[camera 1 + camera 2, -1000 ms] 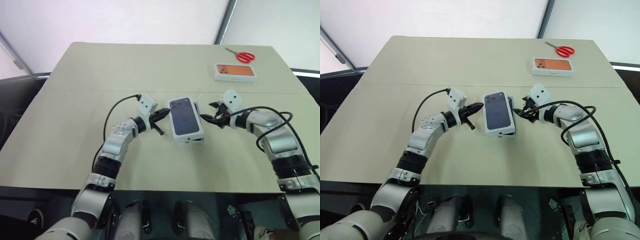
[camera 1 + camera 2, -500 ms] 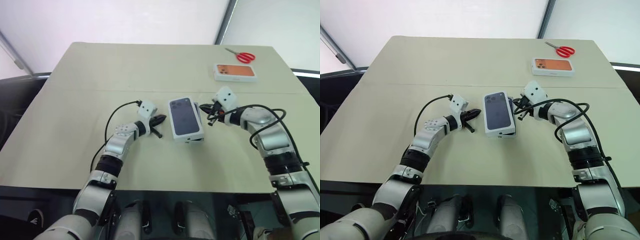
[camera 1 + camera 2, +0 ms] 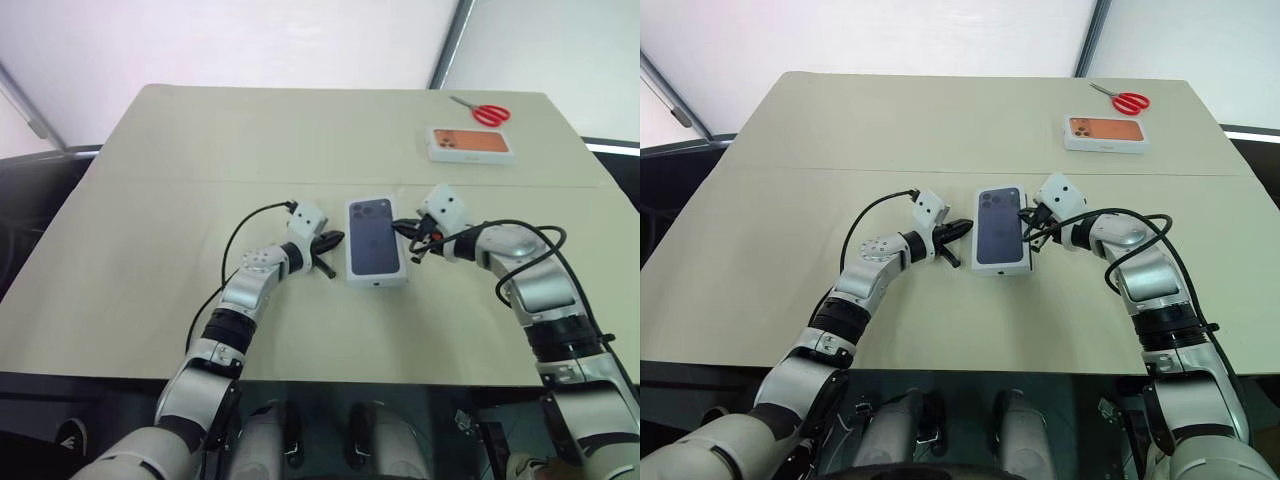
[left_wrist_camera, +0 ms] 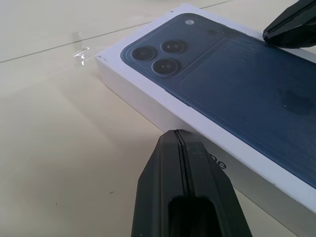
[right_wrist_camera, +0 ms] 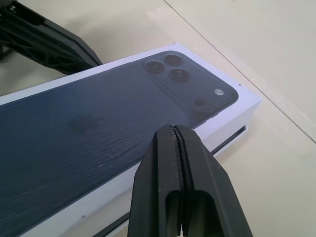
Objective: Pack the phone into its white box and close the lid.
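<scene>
Head views: on the beige counter (image 3: 150,200), the shallow white cardboard lid (image 3: 375,240) with its dark blue phone picture sits over the white box (image 5: 232,136), between both arms. The left gripper (image 3: 335,240) points at its one long side, the right gripper (image 3: 398,226) at the other. An orange-pictured white box (image 3: 471,143) and red-handled scissors (image 3: 484,111) lie far back.

Left wrist view: left gripper (image 4: 178,136) is closed, empty, just beside the lid's wall.

Right wrist view: right gripper (image 5: 174,129) is pinched closed, holding nothing, at the lid's edge.

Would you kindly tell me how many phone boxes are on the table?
2: the white cardboard box with a dark blue phone picture lies between the grippers; the white box with an orange phone picture sits beside red scissors.
</scene>
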Available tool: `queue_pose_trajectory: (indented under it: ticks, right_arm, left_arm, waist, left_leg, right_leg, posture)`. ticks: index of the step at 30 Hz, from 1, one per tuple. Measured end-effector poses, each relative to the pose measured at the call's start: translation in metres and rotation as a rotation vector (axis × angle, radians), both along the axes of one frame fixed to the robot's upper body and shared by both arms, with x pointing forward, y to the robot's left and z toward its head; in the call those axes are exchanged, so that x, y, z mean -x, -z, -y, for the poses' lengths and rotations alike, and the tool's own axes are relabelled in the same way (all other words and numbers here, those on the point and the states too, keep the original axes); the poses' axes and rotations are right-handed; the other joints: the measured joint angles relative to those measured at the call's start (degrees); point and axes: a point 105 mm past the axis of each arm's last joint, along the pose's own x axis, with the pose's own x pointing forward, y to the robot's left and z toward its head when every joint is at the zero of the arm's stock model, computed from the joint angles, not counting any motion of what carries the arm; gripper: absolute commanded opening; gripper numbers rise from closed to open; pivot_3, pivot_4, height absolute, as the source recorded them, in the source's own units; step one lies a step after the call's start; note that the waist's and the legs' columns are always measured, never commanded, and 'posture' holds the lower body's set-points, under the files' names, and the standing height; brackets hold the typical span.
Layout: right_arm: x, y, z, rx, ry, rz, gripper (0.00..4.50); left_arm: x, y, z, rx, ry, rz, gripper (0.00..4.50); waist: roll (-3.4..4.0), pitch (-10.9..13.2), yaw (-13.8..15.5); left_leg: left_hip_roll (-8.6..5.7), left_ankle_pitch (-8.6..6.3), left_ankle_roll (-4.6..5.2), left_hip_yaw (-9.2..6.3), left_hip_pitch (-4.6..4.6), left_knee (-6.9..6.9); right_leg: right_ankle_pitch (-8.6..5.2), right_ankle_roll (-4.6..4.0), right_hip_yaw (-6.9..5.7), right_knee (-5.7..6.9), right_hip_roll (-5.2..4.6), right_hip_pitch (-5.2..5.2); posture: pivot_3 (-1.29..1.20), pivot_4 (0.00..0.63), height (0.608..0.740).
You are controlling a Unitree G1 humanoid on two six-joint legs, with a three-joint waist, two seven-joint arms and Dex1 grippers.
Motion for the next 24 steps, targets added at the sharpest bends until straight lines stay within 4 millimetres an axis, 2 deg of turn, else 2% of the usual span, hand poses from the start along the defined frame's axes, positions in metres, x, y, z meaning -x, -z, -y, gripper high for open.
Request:
queue_pose_trajectory:
  ticks: [6,12,18,24]
  right_arm:
    - [-0.003,-0.001,0.009,0.021,0.037,0.015,0.03]
    - [-0.005,-0.001,0.014,0.056,0.053,0.043,0.03]
    - [-0.011,0.007,0.028,0.092,0.106,0.021,0.03]
    - [-0.01,0.007,0.027,0.107,0.09,0.031,0.03]
  left_arm:
    - [0.0,-0.003,0.002,0.003,0.004,0.004,0.0]
    - [0.001,-0.018,0.007,0.019,0.019,0.046,0.0]
    - [0.003,-0.021,0.01,0.023,0.027,0.048,0.0]
    - [0.003,-0.018,0.007,0.017,0.018,0.034,0.0]
  waist:
    - [0.0,0.0,-0.02]
    - [0.0,0.0,0.02]
    - [0.0,0.0,-0.1]
    - [0.0,0.0,-0.15]
  left_leg:
    - [0.0,0.0,0.0,0.0,0.0,0.01]
    - [-0.01,0.0,0.0,0.0,0.01,0.02]
    - [-0.01,0.0,0.0,0.0,0.02,0.02]
    - [0.01,0.01,0.0,0.0,0.02,0.02]
  right_leg:
    - [0.0,0.0,0.0,0.0,0.0,0.0]
    - [0.0,0.0,0.0,0.01,0.01,0.03]
    - [0.0,0.0,-0.01,0.01,0.02,0.04]
    - [0.0,0.0,0.0,0.01,0.05,0.04]
  posture:
    - [0.0,0.15,0.738]
    - [0.0,0.15,0.738]
    - [0.0,0.15,0.738]
    - [0.0,0.15,0.738]
